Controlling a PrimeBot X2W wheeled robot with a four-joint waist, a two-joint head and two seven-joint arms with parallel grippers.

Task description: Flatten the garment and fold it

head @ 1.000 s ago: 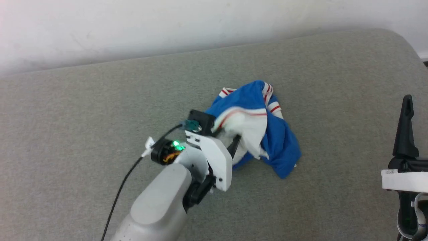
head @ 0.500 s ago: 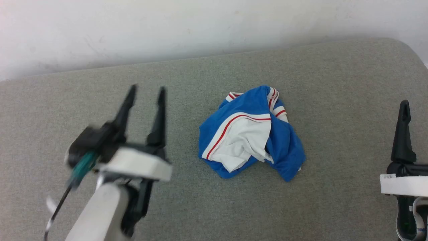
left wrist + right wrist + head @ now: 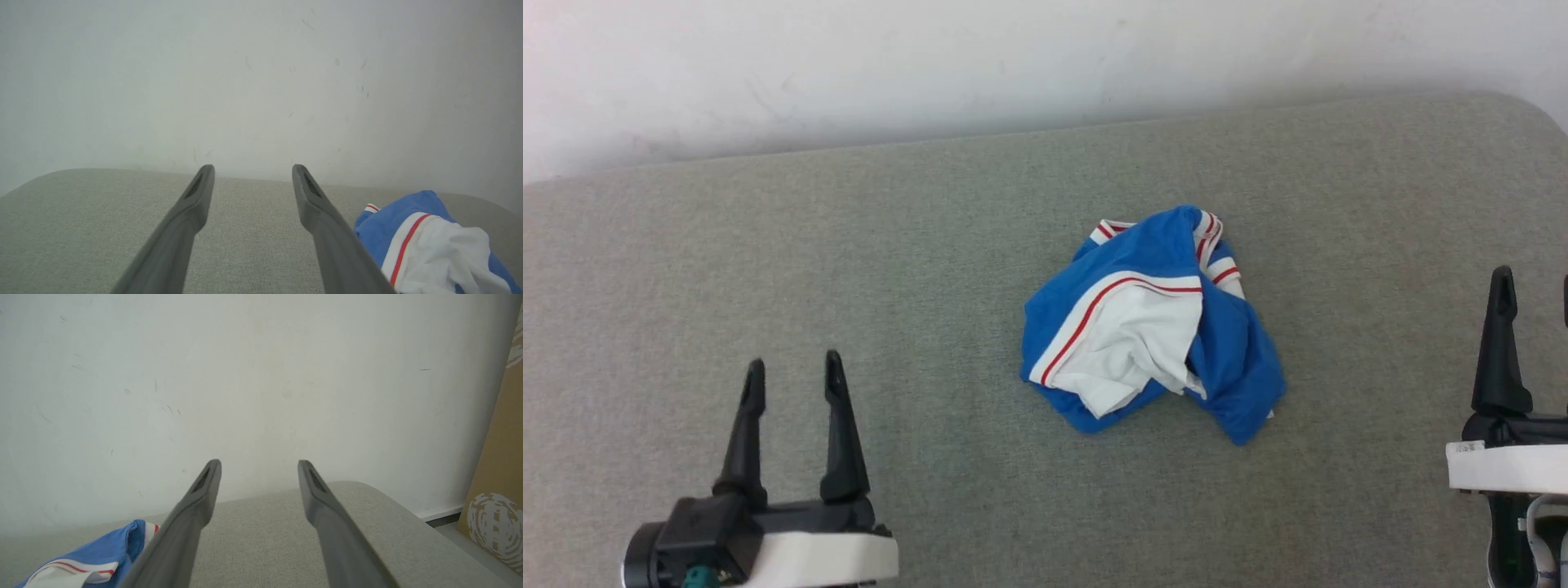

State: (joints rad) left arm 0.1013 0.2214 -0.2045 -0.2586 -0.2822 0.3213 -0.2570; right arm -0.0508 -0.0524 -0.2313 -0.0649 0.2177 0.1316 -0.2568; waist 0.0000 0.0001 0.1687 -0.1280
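**Head view.** The garment (image 3: 1152, 322) lies in a crumpled heap on the table (image 3: 849, 245), a little right of centre. It is blue outside, with a white panel edged in red stripe bunched on top. No lettering is legible. The left gripper (image 3: 794, 361) sits at lower left, well apart from the heap, its fingers parted with nothing between them. The right gripper (image 3: 1534, 278) is at the right edge, also well apart. One of its fingers is cut by the frame, so its spread is not readable here.

**Left wrist view.** Both fingers (image 3: 192, 204) stand apart and bare table shows through the gap. The garment sits at lower right, past the right-hand finger.

**Right wrist view.** The fingers (image 3: 200, 498) are spread about as wide, and the gap is empty. A blue fold with striped trim shows at lower left.

**Step.** As I judge it, flattening has not yet started, since the heap is unspread and neither gripper has hold. The next move calls for picking two separate edges, a hem or the shoulders, one per gripper. Each pinches a single layer, then they draw apart. The risk is catching several layers at once.

**Surface and room.** The table has a grey woven cover, probably padded, and a rounded far corner. A scuffed white wall (image 3: 1013, 57) stands behind it. In the right wrist view, printed cardboard (image 3: 500, 465) stands at the right above a grey floor (image 3: 470, 535).
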